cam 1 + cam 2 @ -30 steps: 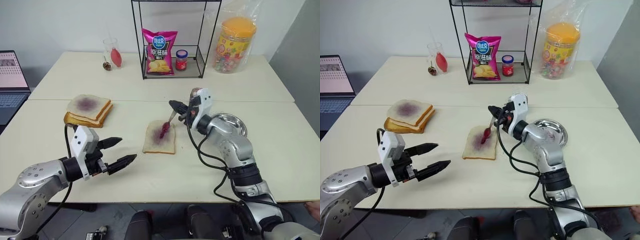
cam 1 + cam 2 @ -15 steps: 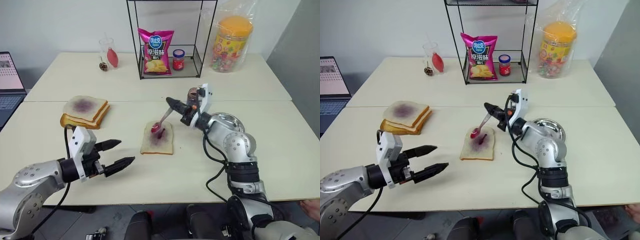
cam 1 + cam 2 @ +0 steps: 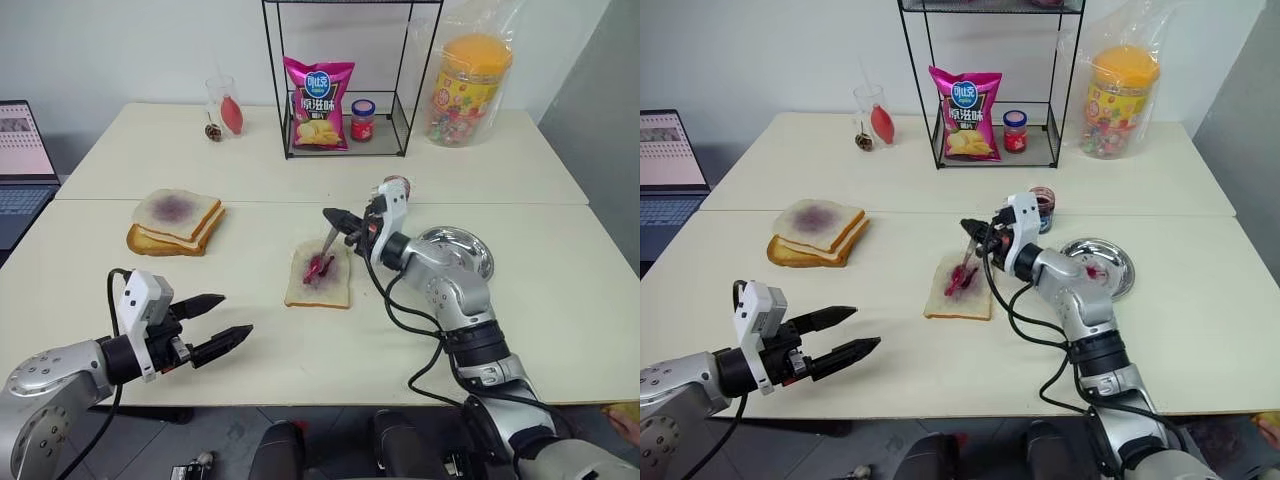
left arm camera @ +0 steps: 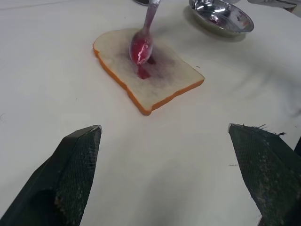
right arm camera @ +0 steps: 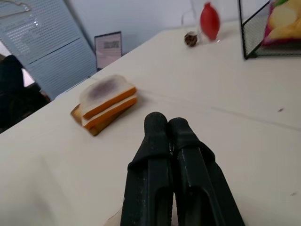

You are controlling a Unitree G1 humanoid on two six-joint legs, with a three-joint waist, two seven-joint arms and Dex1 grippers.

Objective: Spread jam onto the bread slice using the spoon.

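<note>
The bread slice [image 3: 318, 283] lies flat mid-table with a purple-red smear at its centre. My right gripper [image 3: 334, 217] hovers over the slice's far edge, shut on the handle of the spoon [image 3: 323, 255]. The spoon slopes down, and its red-smeared bowl [image 4: 140, 48] is at the smear. The jam jar [image 3: 1043, 205] stands just behind my right wrist. My left gripper [image 3: 234, 316] is open and holds nothing. It is near the table's front edge, left of the slice and pointing toward it.
A round metal dish [image 3: 462, 250] sits right of the slice. A stack of bread slices [image 3: 177, 220] lies at the left. A wire rack [image 3: 345, 80] at the back holds a chips bag and a blue-lidded jar. A candy jar [image 3: 470, 88], a glass [image 3: 224, 104] and a laptop [image 3: 22, 150] are also here.
The spoon stands steeper, and its bowl is still at the smear. My left gripper, still open, has drawn back toward the front left.
</note>
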